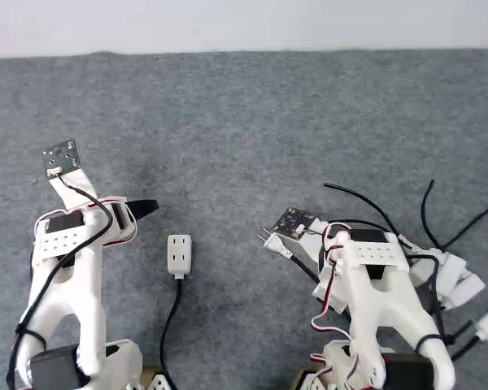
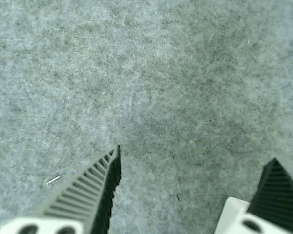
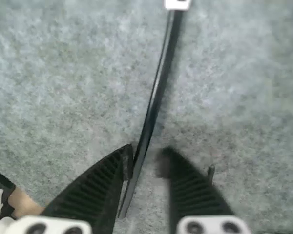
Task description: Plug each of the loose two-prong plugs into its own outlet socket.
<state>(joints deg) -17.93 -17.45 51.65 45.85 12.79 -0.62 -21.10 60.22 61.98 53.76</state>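
Note:
A white outlet block (image 1: 178, 253) with several sockets lies on the grey carpet between the arms, its black cord running toward the near edge. A white two-prong plug (image 1: 276, 244) lies just left of the right arm, prongs pointing toward the block. In the right wrist view its black cord (image 3: 154, 97) runs from the plug (image 3: 177, 4) down between the fingers of my right gripper (image 3: 146, 152), which is narrowly open, the cord resting against one finger (image 3: 118, 171). My left gripper (image 2: 195, 163) is open over bare carpet, left of the block, holding nothing.
More black cables (image 1: 439, 219) and other white plugs (image 1: 464, 284) lie tangled to the right of the right arm. Grey carpet stretches open toward the far side. A small light speck (image 2: 53, 180) lies on the carpet by the left gripper.

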